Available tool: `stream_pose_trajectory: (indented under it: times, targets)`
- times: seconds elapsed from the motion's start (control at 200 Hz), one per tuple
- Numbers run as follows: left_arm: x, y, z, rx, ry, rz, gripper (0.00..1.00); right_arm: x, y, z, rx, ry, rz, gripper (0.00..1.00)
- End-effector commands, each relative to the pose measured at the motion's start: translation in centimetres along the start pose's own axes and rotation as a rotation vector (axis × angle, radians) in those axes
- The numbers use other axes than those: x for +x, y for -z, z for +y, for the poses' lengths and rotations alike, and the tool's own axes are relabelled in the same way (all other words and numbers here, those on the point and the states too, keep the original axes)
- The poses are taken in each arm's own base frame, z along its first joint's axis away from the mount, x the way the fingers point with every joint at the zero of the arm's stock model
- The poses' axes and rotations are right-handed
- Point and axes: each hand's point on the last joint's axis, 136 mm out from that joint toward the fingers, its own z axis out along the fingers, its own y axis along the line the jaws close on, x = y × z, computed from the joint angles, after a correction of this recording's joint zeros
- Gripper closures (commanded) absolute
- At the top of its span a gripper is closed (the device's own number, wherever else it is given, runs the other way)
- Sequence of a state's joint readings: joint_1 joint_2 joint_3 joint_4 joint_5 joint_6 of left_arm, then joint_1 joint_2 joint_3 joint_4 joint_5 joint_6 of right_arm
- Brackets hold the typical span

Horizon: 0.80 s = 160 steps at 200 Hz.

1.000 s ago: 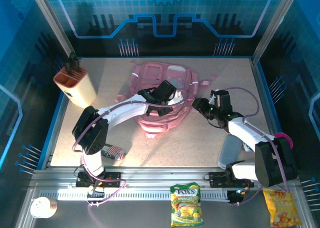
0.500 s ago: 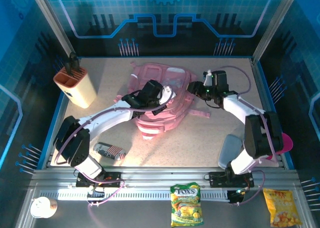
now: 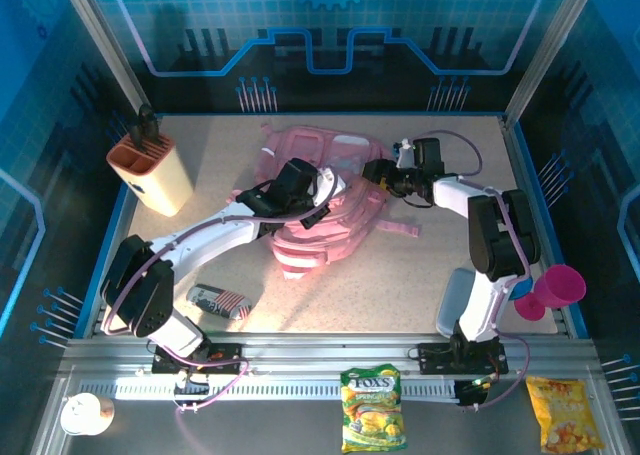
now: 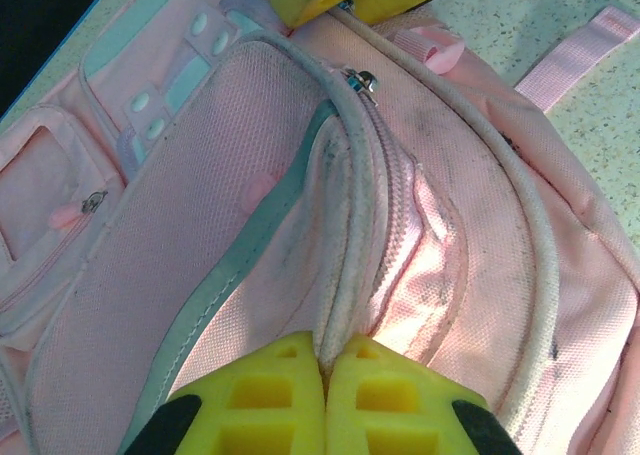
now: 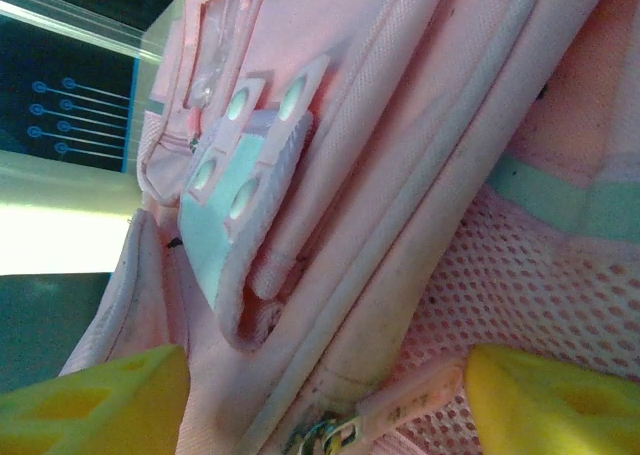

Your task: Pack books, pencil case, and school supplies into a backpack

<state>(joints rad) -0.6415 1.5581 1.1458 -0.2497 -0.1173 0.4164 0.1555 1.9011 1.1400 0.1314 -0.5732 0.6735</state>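
The pink backpack point(image 3: 318, 220) lies flat mid-table, pockets up. My left gripper point(image 3: 328, 193) rests on its top. In the left wrist view this gripper point(image 4: 326, 360) is shut on the pale piped seam point(image 4: 345, 275) beside the zipper. My right gripper point(image 3: 372, 171) is at the bag's right edge. In the right wrist view it point(image 5: 320, 415) is open, with the zipper pull point(image 5: 400, 412) lying loose between its yellow fingers point(image 5: 95, 405). The striped pencil case point(image 3: 218, 300) lies near the left arm's base. The books are out of view.
A beige holder with an orange top point(image 3: 150, 175) stands at the far left. A pink cup point(image 3: 551, 289) and a grey flat object point(image 3: 458, 300) sit at the right edge. Two snack bags point(image 3: 372, 407) lie on the front rail.
My right gripper has travelled up and left to the backpack's edge and opened wider. My left gripper has risen slightly and shut on the seam.
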Motion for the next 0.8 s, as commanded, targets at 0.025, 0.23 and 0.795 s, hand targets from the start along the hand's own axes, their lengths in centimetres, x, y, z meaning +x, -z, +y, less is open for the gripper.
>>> stream_pose_trajectory:
  times: [0.025, 0.23, 0.795]
  targets:
    - [-2.1, 2.2, 2.1, -0.043, 0.063, -0.107, 0.94, -0.4, -0.5, 0.0, -0.101, -0.006, 0.006, 0.25]
    - [-1.5, 2.4, 2.8, -0.050, 0.088, -0.104, 0.93, -0.4, 0.0, 2.0, -0.237, -0.014, 0.018, 0.26]
    - [-1.4, 2.6, 3.1, -0.040, 0.112, -0.105, 0.93, 1.9, 1.2, 1.8, -0.307, -0.002, 0.044, 0.47]
